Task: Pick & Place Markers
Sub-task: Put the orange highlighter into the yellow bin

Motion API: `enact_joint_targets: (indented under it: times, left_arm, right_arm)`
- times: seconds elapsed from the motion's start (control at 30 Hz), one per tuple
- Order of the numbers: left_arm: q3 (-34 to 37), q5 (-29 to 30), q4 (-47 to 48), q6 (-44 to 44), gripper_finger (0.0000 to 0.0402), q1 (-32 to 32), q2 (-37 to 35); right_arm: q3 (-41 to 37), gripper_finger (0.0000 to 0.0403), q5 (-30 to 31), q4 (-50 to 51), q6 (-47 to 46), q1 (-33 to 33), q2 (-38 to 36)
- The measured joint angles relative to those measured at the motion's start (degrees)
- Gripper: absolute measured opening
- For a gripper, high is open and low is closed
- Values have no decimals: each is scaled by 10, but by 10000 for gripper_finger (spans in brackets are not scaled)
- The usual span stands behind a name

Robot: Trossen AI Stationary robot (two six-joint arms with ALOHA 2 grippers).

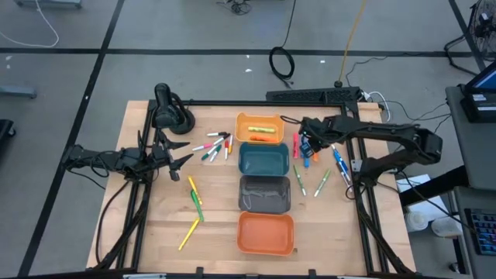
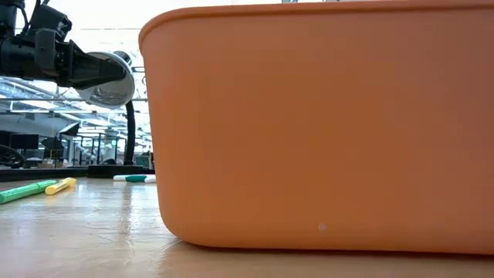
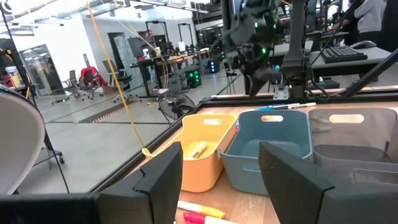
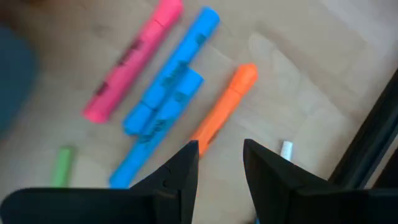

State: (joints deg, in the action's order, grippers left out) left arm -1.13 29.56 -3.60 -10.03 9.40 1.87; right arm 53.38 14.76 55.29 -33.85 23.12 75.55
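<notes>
A: Where is the right gripper (image 4: 221,163)?

B: Low over the tabletop (image 1: 163,225) on the right side of the bin row, fingers partly apart and empty. Just ahead of them lie an orange marker (image 4: 225,106), two blue markers (image 4: 171,81) and a pink marker (image 4: 132,57), side by side and close together; the lower end of the orange one lies at the gap between the fingers.

A: And the left gripper (image 1: 180,156)?

B: Over the left part of the tabletop, fingers wide apart, nothing held. It faces a cluster of markers (image 1: 215,145) lying beside the light orange bin (image 1: 260,129).

A: Anything already in a bin?

B: The light orange bin holds a yellow marker (image 3: 198,149) and an orange one. The teal bin (image 1: 263,159), grey bin (image 1: 264,193) and orange bin (image 1: 266,233) follow it in a line.

A: Other loose ones?

B: Yellow and green markers (image 1: 194,203) lie on the left half of the tabletop, and more green and blue ones to the right of the bins
</notes>
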Motion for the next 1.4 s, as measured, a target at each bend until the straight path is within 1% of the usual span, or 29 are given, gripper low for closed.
enact_joint_targets:
  times: [0.13, 0.23, 0.43, 0.9, 1.1, 1.2, 1.33, 1.4]
  left_arm:
    - [0, 0, 0, 0, 214, 0, 0]
    - [0, 0, 0, 0, 214, 0, 0]
    - [0, 0, 0, 0, 214, 0, 0]
    - [0, 0, 0, 0, 214, 0, 0]
    - [0, 0, 0, 0, 214, 0, 0]
    - [0, 0, 0, 0, 214, 0, 0]
    - [0, 0, 0, 0, 214, 0, 0]
    - [0, 0, 0, 0, 214, 0, 0]
  right_arm:
    - [-67, 116, -3, -71, 0, 16, -9]
    - [-108, 116, -29, -132, -1, 25, -10]
    - [-159, 117, -45, -202, -15, 32, -10]
    - [-230, 117, -41, -267, -11, 32, -12]
    - [-233, 116, -41, -271, 2, 32, -12]
    - [-234, 102, -40, -273, 6, 32, -12]
    - [-234, 57, -41, -277, 26, 32, -11]
    - [-234, 47, -40, -277, 36, 32, -11]
